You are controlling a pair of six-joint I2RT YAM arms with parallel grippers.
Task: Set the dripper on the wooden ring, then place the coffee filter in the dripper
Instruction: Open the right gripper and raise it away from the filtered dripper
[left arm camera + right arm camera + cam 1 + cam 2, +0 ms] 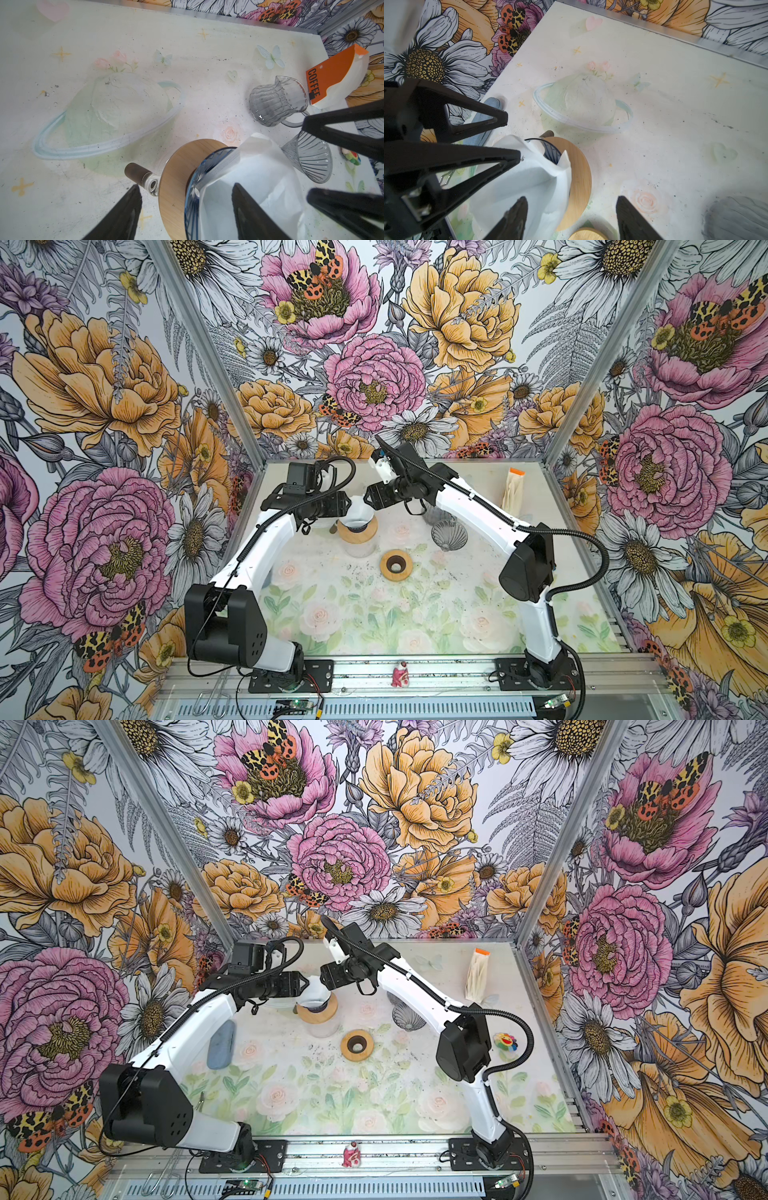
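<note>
Read "COFFEE" on orange pack [324, 76]; found coffee filter [259, 166] in dripper [196, 182], tip down, mouth up, axis approx. upright; saw L gripper [185, 186] & R gripper [572, 198] jaws spread, gripping nothing.

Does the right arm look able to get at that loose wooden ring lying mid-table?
Probably yes. The wooden ring lies alone in the open, not far from the right gripper, whose jaws stand open and empty; nothing looks in the way.

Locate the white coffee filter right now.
In both top views the coffee filter stands left of centre toward the back, sticking out of the blue dripper, behind and left of the loose wooden ring.
</note>
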